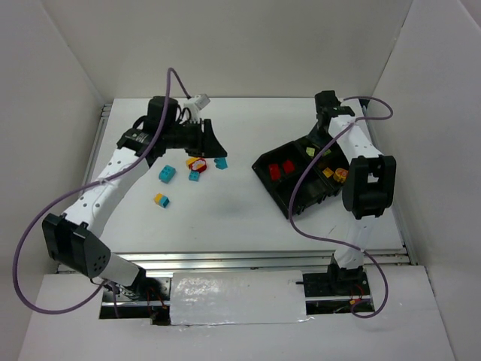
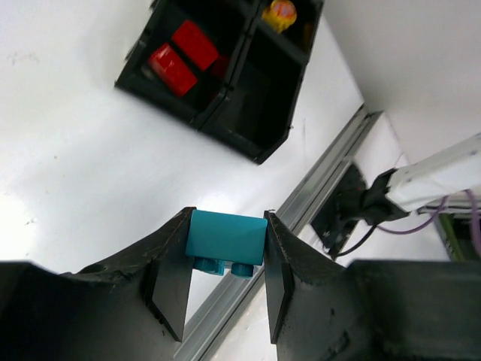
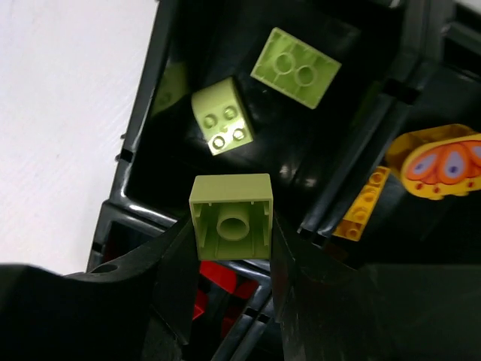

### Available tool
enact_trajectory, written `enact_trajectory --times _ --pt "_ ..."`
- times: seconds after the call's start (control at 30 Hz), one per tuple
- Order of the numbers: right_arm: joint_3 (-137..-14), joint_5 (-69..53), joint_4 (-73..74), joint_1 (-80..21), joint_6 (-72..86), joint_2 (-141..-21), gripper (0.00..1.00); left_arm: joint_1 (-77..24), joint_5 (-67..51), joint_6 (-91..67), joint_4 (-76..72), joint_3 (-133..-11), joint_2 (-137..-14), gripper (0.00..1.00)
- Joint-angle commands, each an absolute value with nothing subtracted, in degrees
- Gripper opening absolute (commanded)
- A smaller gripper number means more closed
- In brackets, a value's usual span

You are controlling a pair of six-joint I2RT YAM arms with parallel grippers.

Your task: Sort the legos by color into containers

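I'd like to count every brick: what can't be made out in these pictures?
Left wrist view: the tray runs off the top edge.
Right wrist view: red bricks mostly hidden behind the right gripper.
Top view: tray contents too small to count.

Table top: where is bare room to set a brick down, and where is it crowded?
Bare: the white strip between the loose bricks and the black tray, and the near table. Crowded: beneath the left gripper.
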State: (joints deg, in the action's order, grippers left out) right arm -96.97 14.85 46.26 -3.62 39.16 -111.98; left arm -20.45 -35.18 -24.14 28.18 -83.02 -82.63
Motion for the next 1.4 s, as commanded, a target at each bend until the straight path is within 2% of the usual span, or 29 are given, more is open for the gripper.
enact_trajectory --times 0.0,0.03,0.07,0.1,0.17,0.27,0.4,0.53,0.73,1.0,1.1,1.2,1.23,1.27,1.37 --pt "-100.2 20.1 47.7 -3.2 38.4 -110.9 0.11 -25.1 -29.6 -19.7 33.4 -88.7 -85.9 0.0" --pt "-100.5 20.2 47.7 -3.1 38.2 -111.1 0.2 -25.8 -28.8 -19.5 33.9 -90.5 -86.9 0.0" --pt "-100.8 20.2 47.9 -3.1 38.2 -111.6 0.57 -27.1 -28.5 -19.6 34.4 -91.2 -88.6 0.0" --pt "-100.9 20.1 47.9 -2.8 38.2 -111.7 0.68 -27.7 -28.2 -19.7 34.4 -91.9 -89.2 0.0" --pt "-101.8 18.6 48.3 -2.7 37.7 -111.9 0.85 -29.4 -28.0 -19.8 34.0 -93.4 -91.2 0.0" --pt "-101.0 17.1 48.1 -2.8 37.6 -109.2 0.95 -32.2 -27.1 -19.2 33.8 -95.6 -94.0 0.0" --pt "-98.8 14.6 49.8 -2.7 40.2 -101.6 0.95 -36.0 -26.4 -19.0 32.4 -98.0 -98.8 0.0" --pt "-88.3 13.3 46.2 -2.4 44.3 -83.3 0.95 -40.3 -24.9 -19.2 29.5 -100.7 -105.3 0.0" --pt "-82.0 16.9 47.5 -2.2 49.5 -64.9 0.95 -45.8 -24.7 -21.4 24.2 -107.0 -114.9 0.0" --pt "-77.5 14.6 48.3 -2.8 49.0 -55.8 0.95 -48.9 -24.7 -23.1 22.4 -120.9 -128.0 0.03" --pt "-76.9 12.2 47.9 -3.9 48.3 -54.2 0.95 -48.9 -24.6 -24.0 21.7 -125.5 -132.3 0.2" --pt "-77.7 11.9 47.6 -4.6 47.0 -54.0 0.95 -49.0 -23.5 -24.7 23.5 -130.9 -135.8 0.65" --pt "-77.9 11.8 47.5 -4.7 46.8 -54.0 0.95 -49.0 -22.8 -24.8 23.8 -131.6 -136.3 0.84" --pt "-78.1 11.8 47.5 -4.7 46.5 -54.0 0.95 -49.0 -22.2 -24.7 24.3 -131.7 -136.1 0.97" --pt "-77.9 11.2 46.3 -4.8 45.9 -54.5 0.95 -48.9 -19.6 -23.8 24.5 -129.7 -132.3 1.0"
